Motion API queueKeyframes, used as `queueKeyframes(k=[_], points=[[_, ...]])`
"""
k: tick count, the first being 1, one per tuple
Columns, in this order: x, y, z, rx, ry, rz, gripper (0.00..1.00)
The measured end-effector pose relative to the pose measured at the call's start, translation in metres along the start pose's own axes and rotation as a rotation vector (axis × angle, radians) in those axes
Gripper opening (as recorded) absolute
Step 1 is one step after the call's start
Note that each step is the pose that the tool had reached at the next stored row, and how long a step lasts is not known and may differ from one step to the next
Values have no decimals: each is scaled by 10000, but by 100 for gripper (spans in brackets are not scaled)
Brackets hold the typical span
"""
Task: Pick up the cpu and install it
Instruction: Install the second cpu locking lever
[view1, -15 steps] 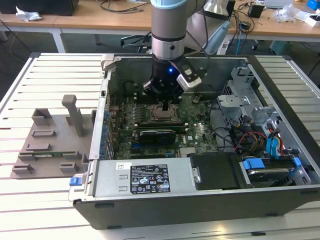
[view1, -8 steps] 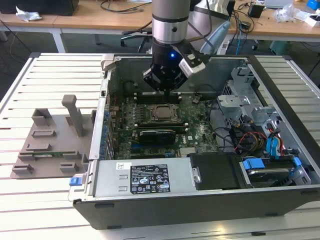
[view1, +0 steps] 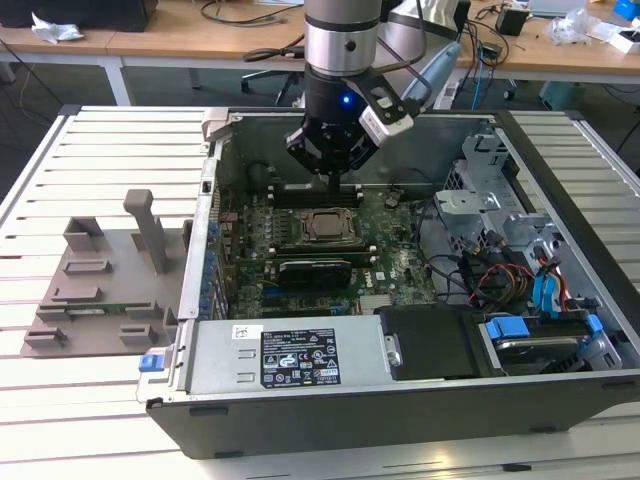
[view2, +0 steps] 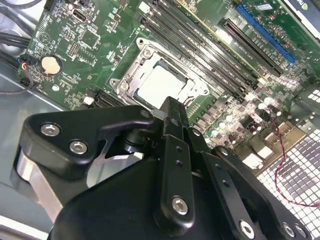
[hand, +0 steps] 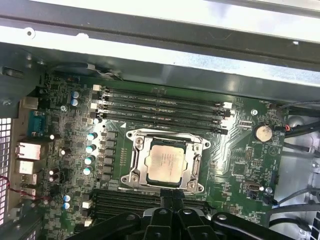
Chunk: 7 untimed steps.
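Note:
The cpu (view1: 325, 225), a silvery square chip with a pale rim, lies flat inside the open socket frame (hand: 134, 176) on the green motherboard (view1: 400, 265). It shows in both wrist views, cpu (view2: 159, 84) and cpu (hand: 166, 161). My gripper (view1: 335, 182) hangs above the board just behind the socket, apart from the chip. Its black fingers are pressed together with nothing between them, gripper (hand: 171, 196) and gripper (view2: 172, 106).
The board sits in an open computer case (view1: 330, 410) with a power supply (view1: 290, 355) at the front and a drive cage with blue cables (view1: 545, 290) at the exterior view's right. Memory slots (hand: 160, 102) flank the socket. A grey fixture plate (view1: 105, 285) lies on the exterior view's left.

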<state>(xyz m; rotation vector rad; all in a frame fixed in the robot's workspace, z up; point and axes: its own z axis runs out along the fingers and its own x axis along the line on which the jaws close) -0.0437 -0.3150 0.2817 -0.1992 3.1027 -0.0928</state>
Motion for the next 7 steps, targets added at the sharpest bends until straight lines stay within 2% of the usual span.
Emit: queueKeyframes(k=[7], points=[[0, 0, -3, 0, 0, 0, 11]])
